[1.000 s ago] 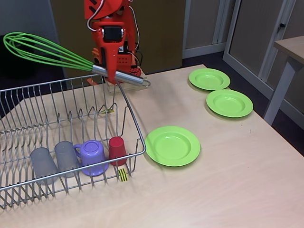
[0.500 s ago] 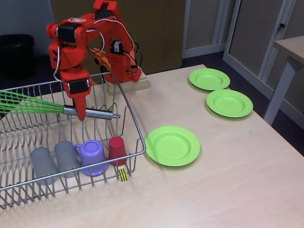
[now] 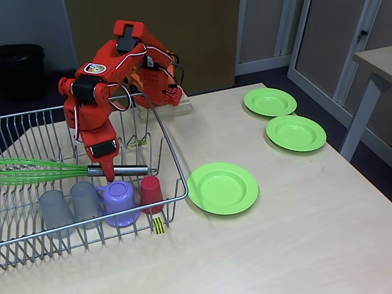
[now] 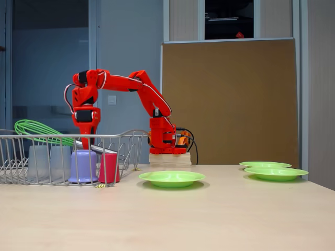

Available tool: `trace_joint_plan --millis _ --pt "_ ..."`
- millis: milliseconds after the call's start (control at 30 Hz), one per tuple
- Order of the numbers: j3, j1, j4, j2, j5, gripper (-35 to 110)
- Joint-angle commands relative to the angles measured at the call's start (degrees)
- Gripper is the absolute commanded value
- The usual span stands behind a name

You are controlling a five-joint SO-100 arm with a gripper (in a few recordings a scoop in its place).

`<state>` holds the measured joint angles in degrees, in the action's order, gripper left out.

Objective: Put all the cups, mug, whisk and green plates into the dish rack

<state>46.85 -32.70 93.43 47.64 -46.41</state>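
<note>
The pale wooden bench carries everything, and the dish rack is the landmark: a silver wire basket at the left of both fixed views, with a yellow-and-black tag on its near rim.

The red arm reaches from its base behind the rack's far right corner down over the rack.

Three green plates lie outside the rack to its right: the largest plate just beside the rack's right wall, the two smaller plates well apart from it toward the far right.

The whisk lies tilted just behind the rack's front row, green loops toward the rack's left end.

The hand is clenched on the whisk's silver handle.

Along the rack's front wall stand two grey cups, the mug and the red cup, left to right.
</note>
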Motion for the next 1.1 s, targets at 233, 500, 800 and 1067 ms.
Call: trace_joint_plan --millis 233,500,800,1067 --pt "-6.2 0.0 0.4 -4.7 -0.9 3" --pt "-10.3 0.8 1.3 -8.4 -0.6 11" --pt "-13.2 1.5 1.8 -11.3 -0.1 14" --pt "-14.6 2.1 2.4 -12.8 0.6 19"
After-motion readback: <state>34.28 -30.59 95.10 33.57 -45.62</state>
